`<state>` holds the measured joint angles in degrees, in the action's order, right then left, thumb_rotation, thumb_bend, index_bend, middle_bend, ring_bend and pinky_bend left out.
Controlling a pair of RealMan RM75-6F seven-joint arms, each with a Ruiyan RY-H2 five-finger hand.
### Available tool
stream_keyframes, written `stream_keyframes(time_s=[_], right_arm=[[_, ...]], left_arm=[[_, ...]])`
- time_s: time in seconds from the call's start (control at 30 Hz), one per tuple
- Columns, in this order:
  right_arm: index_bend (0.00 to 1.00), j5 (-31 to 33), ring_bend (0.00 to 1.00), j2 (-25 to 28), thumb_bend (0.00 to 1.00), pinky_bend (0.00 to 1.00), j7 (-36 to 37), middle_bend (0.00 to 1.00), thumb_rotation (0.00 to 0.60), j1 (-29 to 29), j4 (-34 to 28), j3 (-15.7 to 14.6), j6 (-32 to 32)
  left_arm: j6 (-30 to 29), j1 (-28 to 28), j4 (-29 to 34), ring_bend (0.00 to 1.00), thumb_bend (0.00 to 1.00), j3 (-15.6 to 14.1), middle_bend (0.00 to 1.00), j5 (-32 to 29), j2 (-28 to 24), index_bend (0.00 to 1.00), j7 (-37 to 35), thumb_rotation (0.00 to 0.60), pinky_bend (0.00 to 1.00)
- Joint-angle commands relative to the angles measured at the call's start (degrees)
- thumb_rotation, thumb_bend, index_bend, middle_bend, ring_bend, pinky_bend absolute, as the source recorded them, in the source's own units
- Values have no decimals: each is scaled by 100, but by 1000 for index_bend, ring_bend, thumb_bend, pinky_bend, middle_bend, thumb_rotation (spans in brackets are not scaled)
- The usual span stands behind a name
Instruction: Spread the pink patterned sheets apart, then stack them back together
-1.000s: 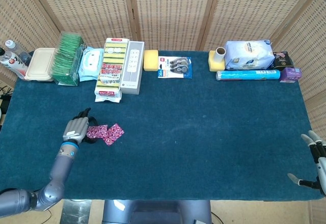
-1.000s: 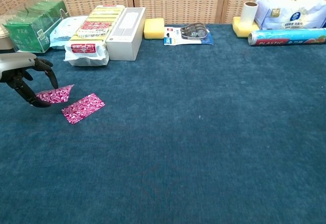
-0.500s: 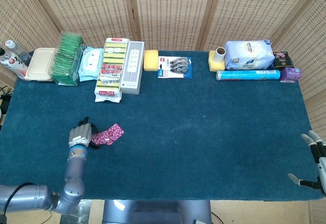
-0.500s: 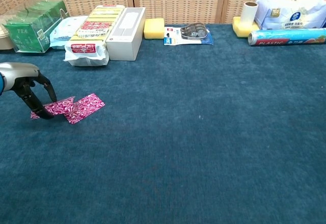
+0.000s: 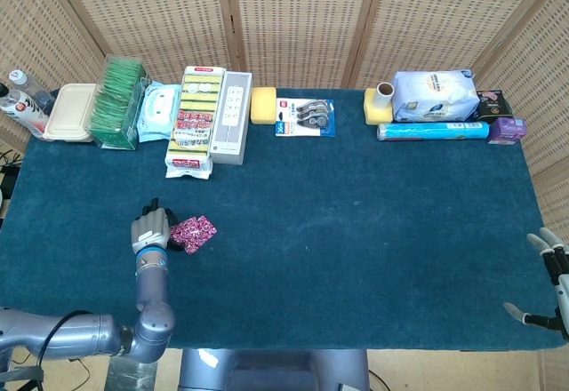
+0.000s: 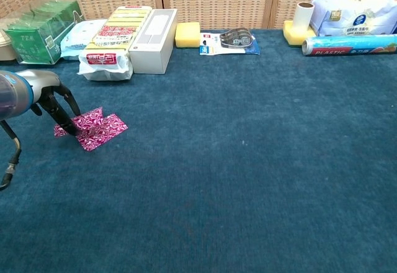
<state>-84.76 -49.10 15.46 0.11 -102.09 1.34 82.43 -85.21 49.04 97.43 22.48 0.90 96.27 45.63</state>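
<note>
Two pink patterned sheets lie at the left of the blue tablecloth (image 6: 248, 161). The left sheet (image 6: 85, 119) overlaps the right sheet (image 6: 107, 130); from the head view they read as one pink patch (image 5: 195, 232). My left hand (image 6: 51, 101) (image 5: 151, 228) is at their left edge, its dark fingertips (image 6: 67, 124) pinching the left sheet against the cloth. My right hand (image 5: 551, 286) hangs off the table's front right corner, fingers spread, holding nothing.
Along the back edge stand a green tea box (image 6: 38, 30), a wipes pack (image 6: 79, 37), a sponge pack (image 6: 111, 43), a white box (image 6: 154, 40), a yellow sponge (image 6: 187, 35), a tape pack (image 6: 229, 40) and a blue roll (image 6: 350, 44).
My left hand has slid right with the left sheet, which now overlaps the right sheet instead of lying beside it. The right hand has not moved.
</note>
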Motion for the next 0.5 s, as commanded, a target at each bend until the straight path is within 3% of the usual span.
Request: stream_keyframes(time_s=[0.03,0.5], right_arm=[[71,1,0,11,0,0,22,0,600,0,2,-4,-8],[72,-29,0,27,0,0,116,0,600,-12,32,-12,24]], left_arm=[[-181,30,-80,0,228,202,0,-159,170,411,34,600,173],[-408,161,-246,0,223,655,0,-436,468,412,514,600,198]])
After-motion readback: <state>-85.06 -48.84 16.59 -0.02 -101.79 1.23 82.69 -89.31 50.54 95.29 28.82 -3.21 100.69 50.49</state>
